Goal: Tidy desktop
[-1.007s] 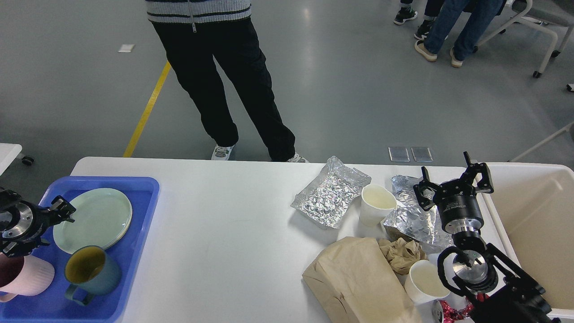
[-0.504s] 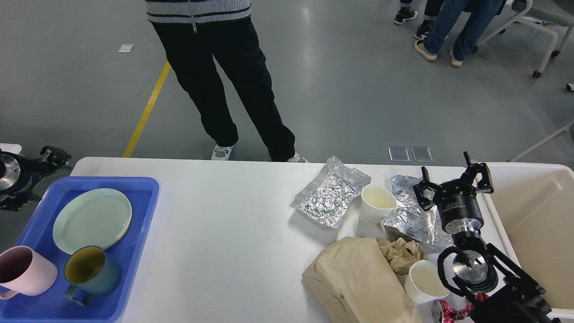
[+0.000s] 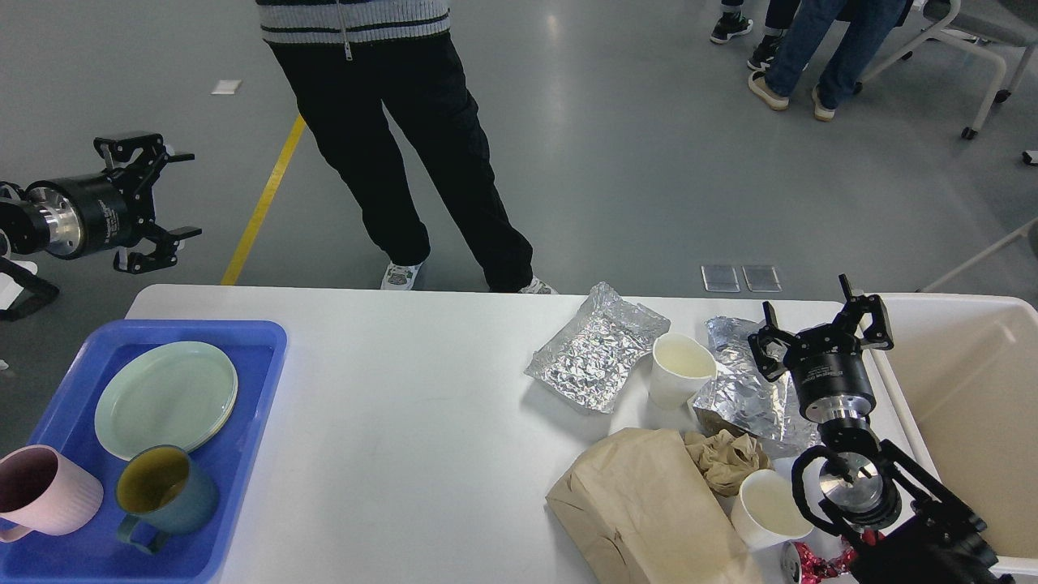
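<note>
The white desktop (image 3: pixel 405 405) spans the view. On its right half lie a crumpled foil tray (image 3: pixel 596 347), a second foil piece (image 3: pixel 742 389), a brown paper bag (image 3: pixel 649 507) and a wadded brown napkin (image 3: pixel 724 457). A white paper cup (image 3: pixel 681 369) stands between the foils and another paper cup (image 3: pixel 766 507) stands by the bag. My right gripper (image 3: pixel 819 320) is open and empty, hanging over the second foil near the table's far right. My left gripper (image 3: pixel 166 199) is open and empty, raised off the table's far-left corner, over the floor.
A blue tray (image 3: pixel 251 405) at the left holds pale green plates (image 3: pixel 166 397), a teal mug (image 3: pixel 162 491) and a pink mug (image 3: pixel 45 491). A cream bin (image 3: pixel 965 389) stands at the right edge. A person (image 3: pixel 405 146) stands behind the table. A red wrapper (image 3: pixel 819 560) lies near my right arm.
My left gripper has risen from over the blue tray, swung up and back past the table's far-left corner, and now shows open. The right arm has not moved.
</note>
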Controlling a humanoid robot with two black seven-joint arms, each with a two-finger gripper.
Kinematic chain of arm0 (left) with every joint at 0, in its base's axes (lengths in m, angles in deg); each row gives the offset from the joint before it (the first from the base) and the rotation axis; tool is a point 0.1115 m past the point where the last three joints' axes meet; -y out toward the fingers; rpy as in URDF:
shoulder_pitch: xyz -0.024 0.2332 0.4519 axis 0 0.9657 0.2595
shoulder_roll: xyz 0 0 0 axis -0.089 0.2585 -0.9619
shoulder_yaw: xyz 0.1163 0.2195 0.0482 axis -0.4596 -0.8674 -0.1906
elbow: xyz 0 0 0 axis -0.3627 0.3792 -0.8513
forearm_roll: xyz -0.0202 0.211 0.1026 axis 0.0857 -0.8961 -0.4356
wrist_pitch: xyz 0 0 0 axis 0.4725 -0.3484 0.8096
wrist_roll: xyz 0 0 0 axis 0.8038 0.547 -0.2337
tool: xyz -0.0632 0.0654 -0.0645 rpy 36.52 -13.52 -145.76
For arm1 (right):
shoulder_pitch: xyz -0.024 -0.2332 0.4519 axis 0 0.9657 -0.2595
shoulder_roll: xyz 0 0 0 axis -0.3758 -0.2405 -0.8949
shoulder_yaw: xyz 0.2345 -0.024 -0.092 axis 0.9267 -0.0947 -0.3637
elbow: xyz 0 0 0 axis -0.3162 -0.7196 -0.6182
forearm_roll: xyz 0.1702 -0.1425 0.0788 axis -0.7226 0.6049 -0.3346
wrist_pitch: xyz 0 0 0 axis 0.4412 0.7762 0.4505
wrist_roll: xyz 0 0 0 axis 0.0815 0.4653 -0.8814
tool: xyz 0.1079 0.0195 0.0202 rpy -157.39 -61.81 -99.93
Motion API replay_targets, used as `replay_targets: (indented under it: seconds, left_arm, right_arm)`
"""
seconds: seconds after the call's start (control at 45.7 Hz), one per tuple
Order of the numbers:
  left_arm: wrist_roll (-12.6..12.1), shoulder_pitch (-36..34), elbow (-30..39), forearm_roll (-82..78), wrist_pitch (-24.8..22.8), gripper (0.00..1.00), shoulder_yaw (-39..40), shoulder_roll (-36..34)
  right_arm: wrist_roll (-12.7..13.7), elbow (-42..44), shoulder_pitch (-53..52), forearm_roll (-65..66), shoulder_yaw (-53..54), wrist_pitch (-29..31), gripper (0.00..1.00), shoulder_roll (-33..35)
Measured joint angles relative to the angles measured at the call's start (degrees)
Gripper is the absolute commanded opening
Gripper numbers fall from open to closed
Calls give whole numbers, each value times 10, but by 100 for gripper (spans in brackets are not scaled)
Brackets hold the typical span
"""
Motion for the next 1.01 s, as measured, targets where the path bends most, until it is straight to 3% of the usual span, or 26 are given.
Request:
replay_targets:
  seconds: [0.175,0.263,0.35,0.526,0.591,0.81,1.007]
  left_arm:
    - [3,108,0,0,-1,96,290,65]
    - [18,163,4,-1,0,96,378,107]
    - [53,221,19,-16,6,96,452,140]
    - [152,329,98,-119,31,96,603,183]
    - [170,374,146,-170,50,96,658,198]
    - [170,526,327,-267,96,96,738,242]
    - [167,569,358,-271,103,96,755,246]
  right_arm:
    - [0,0,0,0,0,0,100,0]
    - [0,0,0,0,0,0,100,0]
    - [0,0,0,0,0,0,100,0]
    - [0,0,0,0,0,0,100,0]
    - [0,0,-1,0,0,0,100,0]
    - [0,0,-1,0,0,0,100,0]
    - [0,-1,0,-1,0,0,100,0]
